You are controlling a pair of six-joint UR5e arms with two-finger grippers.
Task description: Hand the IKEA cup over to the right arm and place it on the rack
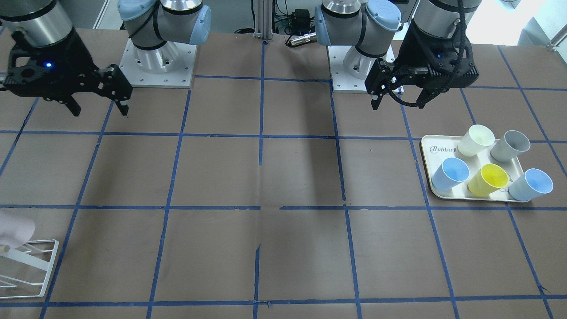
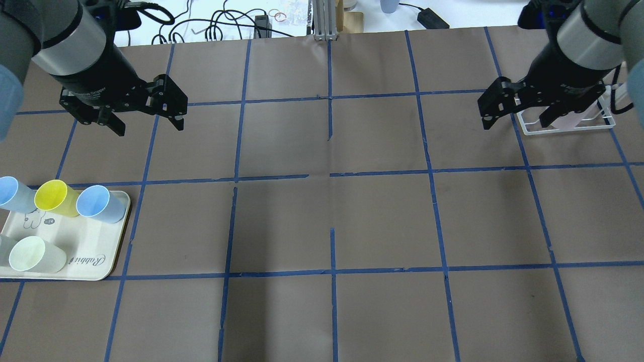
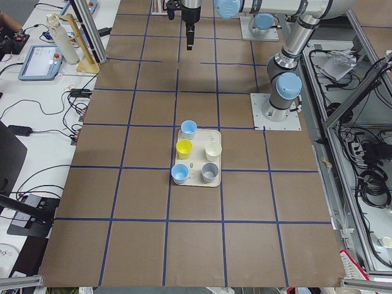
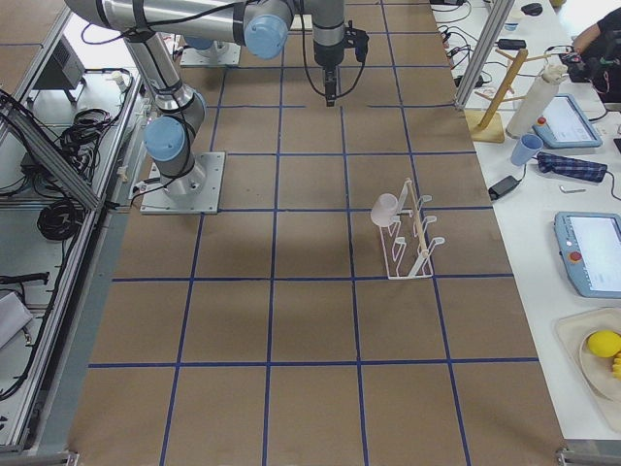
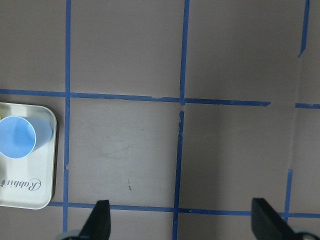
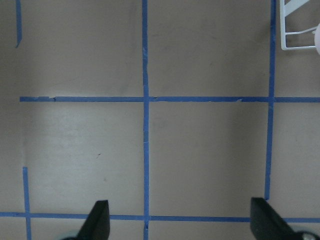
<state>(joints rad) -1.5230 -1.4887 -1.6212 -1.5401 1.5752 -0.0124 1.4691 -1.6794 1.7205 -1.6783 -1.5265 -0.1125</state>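
Pink cup: The pink cup (image 4: 386, 206) hangs tilted on a top rod of the rack (image 4: 415, 254). It is at the right end of the desk (image 1: 283, 177), far from the tray (image 1: 426, 153).
Rack: It is white wire and stands on the desk. Only this one cup is on it.
Right tool: The right tool (image 1: 99, 110) has its two fingers wide apart. Nothing is in it. It hangs above the desk, apart from the rack.
Left tool: The left tool (image 1: 398, 103) is wide apart too and holds nothing. It hangs above the desk near the tray.
Tray: Five other cups (image 1: 488, 179) sit on it: two blue, one yellow, one cream, one grey.
Step now: I think the job is just about done. The cup is on the rack and both tools are free. What is left is to take the arms away.
How to do it well: Move the right tool up and away from the rack, not over it. Go slow. Leave the fingers apart so they pinch nothing.
Watch out: The cup looks light and only hangs on a rod. I think a small bump could knock it off. The wire rack could slide too.
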